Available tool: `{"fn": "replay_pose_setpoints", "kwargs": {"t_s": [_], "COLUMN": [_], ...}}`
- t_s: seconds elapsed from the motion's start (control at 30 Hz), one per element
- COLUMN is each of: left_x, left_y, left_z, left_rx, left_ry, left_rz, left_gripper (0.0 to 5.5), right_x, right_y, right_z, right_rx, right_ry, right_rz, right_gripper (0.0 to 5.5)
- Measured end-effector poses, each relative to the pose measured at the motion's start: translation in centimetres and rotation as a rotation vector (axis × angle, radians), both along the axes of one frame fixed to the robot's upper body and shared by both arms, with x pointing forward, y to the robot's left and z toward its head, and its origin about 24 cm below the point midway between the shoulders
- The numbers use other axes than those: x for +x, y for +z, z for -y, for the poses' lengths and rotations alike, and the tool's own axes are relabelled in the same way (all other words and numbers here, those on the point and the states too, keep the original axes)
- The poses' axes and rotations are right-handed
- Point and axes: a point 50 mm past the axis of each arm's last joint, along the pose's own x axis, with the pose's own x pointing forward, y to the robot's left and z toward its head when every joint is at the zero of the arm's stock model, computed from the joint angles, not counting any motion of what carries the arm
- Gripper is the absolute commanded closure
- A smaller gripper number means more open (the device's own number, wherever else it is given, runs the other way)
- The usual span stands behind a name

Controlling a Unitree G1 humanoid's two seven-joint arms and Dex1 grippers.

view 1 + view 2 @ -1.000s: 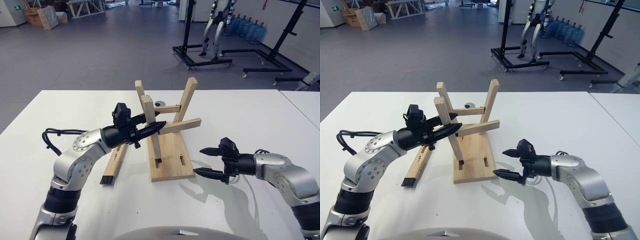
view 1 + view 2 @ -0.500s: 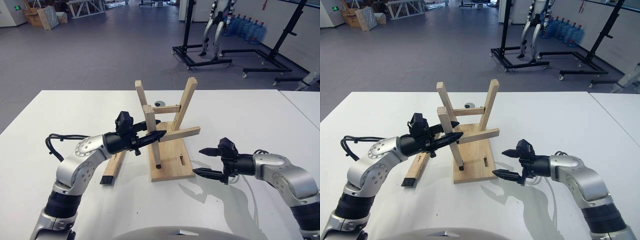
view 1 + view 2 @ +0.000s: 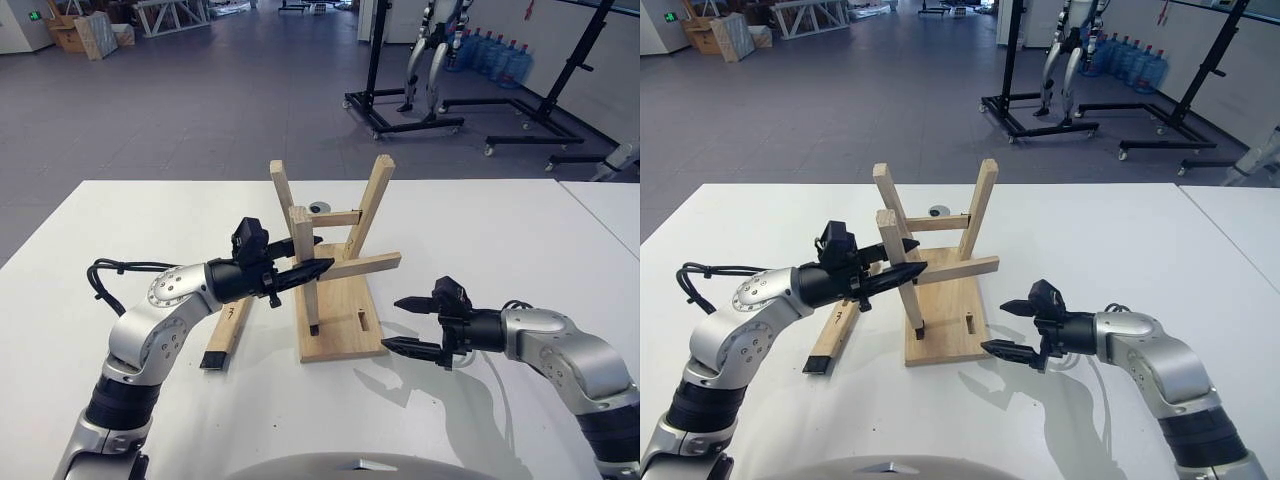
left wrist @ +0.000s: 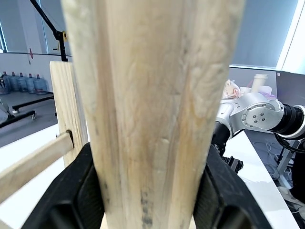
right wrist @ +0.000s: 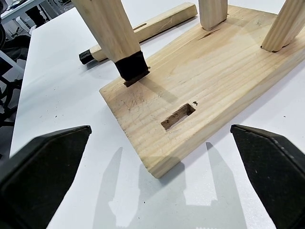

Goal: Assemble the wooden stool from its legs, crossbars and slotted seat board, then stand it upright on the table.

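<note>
Left pincer (image 3: 318, 268) has sunk a little, taking its leg (image 3: 309, 300) down with it. Right pincer (image 3: 393, 323) has edged toward the seat board (image 3: 345, 330), mid-worktop.

- Left: pinching the third leg, which is tilted with its dark end at a near slot.
- Right: spread, beside the board.
- Step, by my reading: seating leg three.
- Next: straighten the leg and press it down while the board is steadied.

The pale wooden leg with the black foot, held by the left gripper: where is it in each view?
Left eye view: pale wooden leg at centre, leaning, in the left gripper.
Right eye view: the leg left of centre.
Left wrist view: close up, between the fingers.
Right wrist view: black foot on the wooden seat board.
Shared landmark: the empty slot beside that foot.
</note>
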Motion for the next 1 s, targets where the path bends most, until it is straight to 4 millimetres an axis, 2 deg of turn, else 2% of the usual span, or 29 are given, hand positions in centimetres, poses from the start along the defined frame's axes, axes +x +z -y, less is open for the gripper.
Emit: {"fn": "replay_pose_setpoints", "kwargs": {"t_s": [0.27,0.53,1.0], "left_x": [-0.31,-0.66,-0.43], "left_y": [0.09,-0.75,-0.69], "left_z": [0.29,-0.02,0.09], "left_rx": [0.008,0.031,0.024], "left_ry": [-0.021,-0.026,-0.017], "left_rz": [-0.001,-0.014,0.002], "left_gripper": [3.41,3.41,3.41], "right_x": [-0.04,-0.05,-0.09], "right_y": [0.03,0.0,-0.14], "right_z": [-0.29,-0.3,-0.54], "right_rx": [0.003,0.003,0.012], "right_ry": [0.002,0.002,0.006], "right_rz": [0.007,0.006,0.002], "right_gripper": [0.1,0.1,0.1]}}
